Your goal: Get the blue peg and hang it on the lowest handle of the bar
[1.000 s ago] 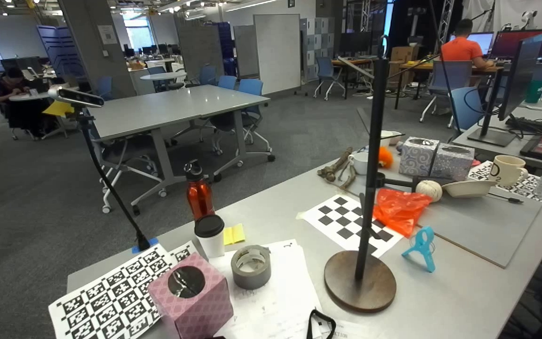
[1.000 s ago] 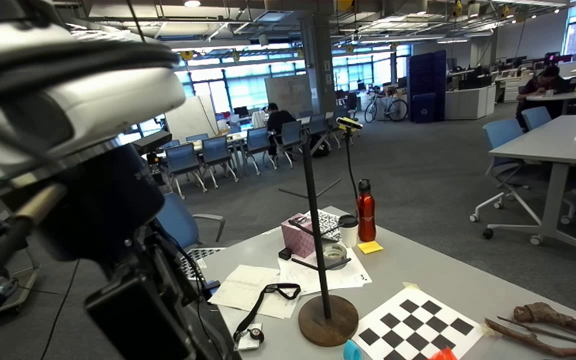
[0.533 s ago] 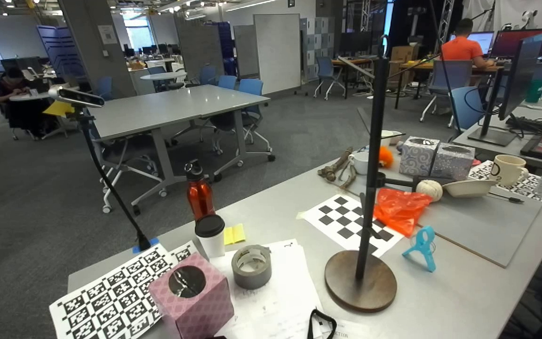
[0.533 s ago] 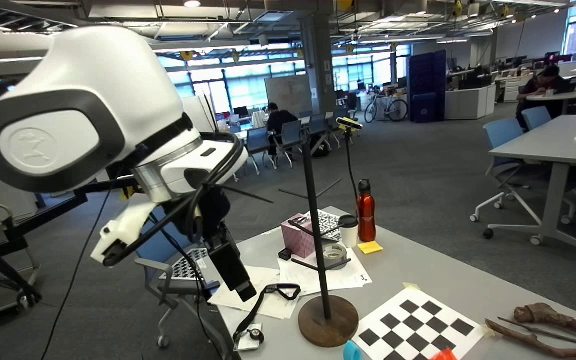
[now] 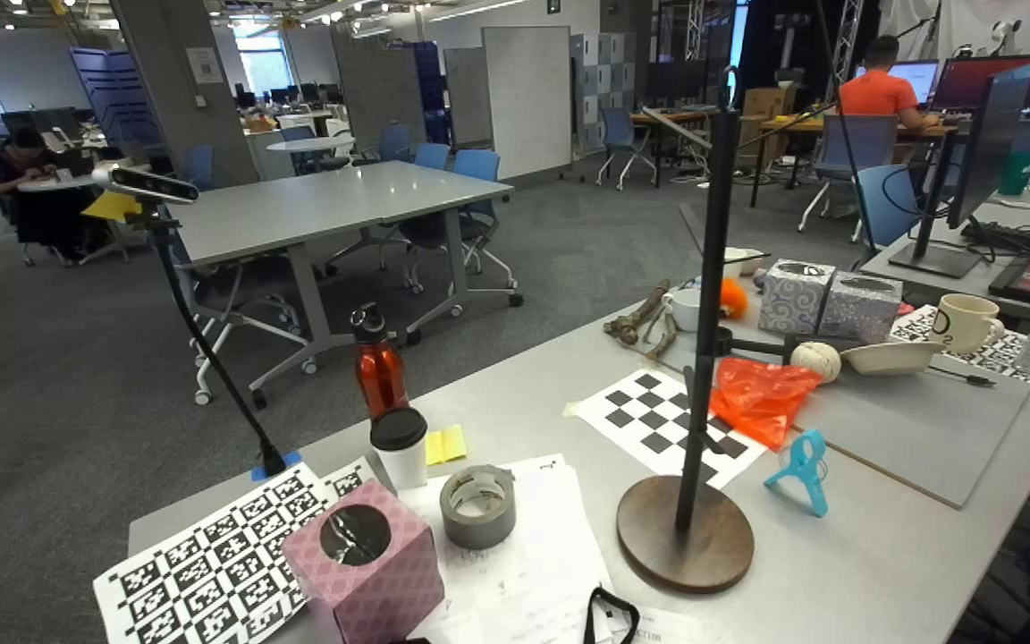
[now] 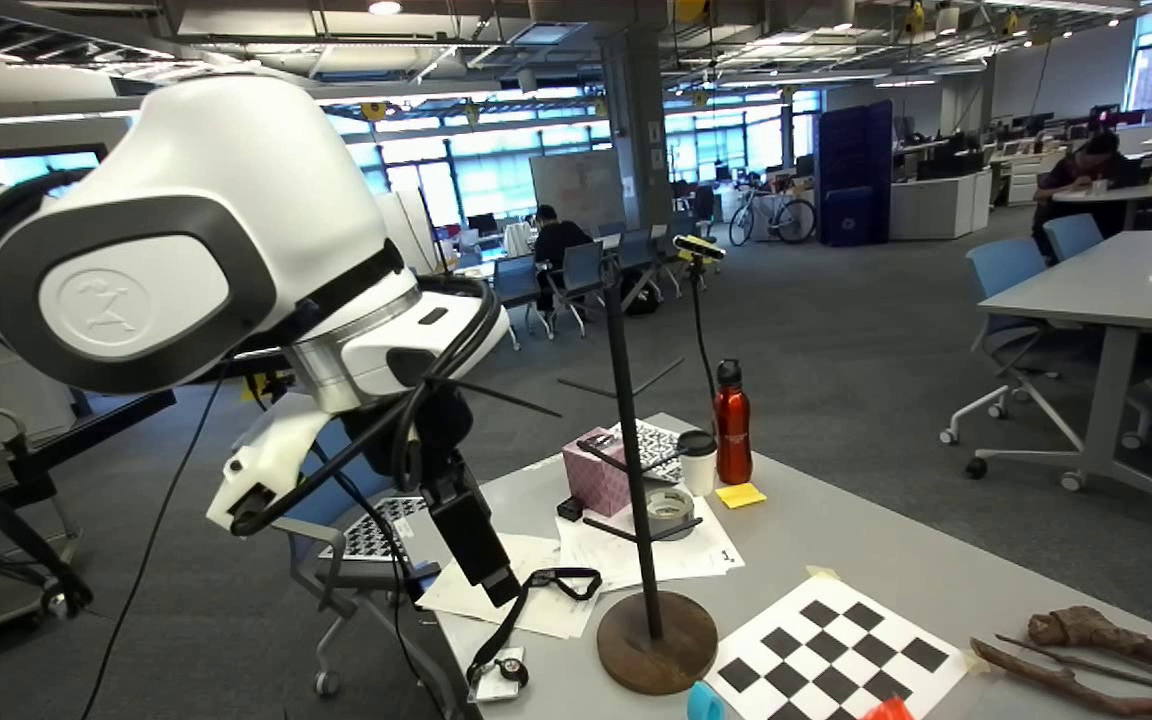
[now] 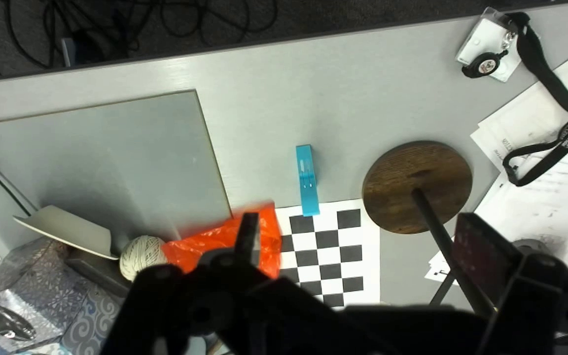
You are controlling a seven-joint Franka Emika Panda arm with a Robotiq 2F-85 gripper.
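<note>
The tool [image 7: 363, 239] hangs above the surface [image 7: 284, 98], its two fingers wide apart, and it holds nothing. In an exterior view the white arm [image 6: 226, 230] holds it slanting downward, its tip right next to the lanyard [image 6: 502, 632] in that view; how high above the lanyard it is, I cannot tell. The tool is apart from the bar [image 6: 635, 470], though in the wrist view one finger hides part of the pole.

In an exterior view the peg [image 5: 803, 465] stands on the surface on its splayed legs. It is near the bar's round base [image 5: 694, 556], not touching it, and sits between that base and the board [image 5: 926, 438]. From the wrist it shows as a narrow blue strip, one end overlapping the edge of the checkered sheet [image 7: 331, 256]; whether the two touch, I cannot tell.

The bar stands upright; its lowest handles [image 6: 608, 527] stick out from the pole above the base, with more handles higher up.

The orange bag [image 5: 761, 402] lies across the checkered sheet and the board's edge, near the peg, with the ball [image 5: 815, 362] just beside it. On the opposite side of the base from the peg, the tape [image 5: 479, 533] sits on loose papers [image 5: 524, 572], near the pink box [image 5: 381, 590], the lidded cup [image 5: 401, 461] and the red bottle [image 5: 379, 376].
</note>
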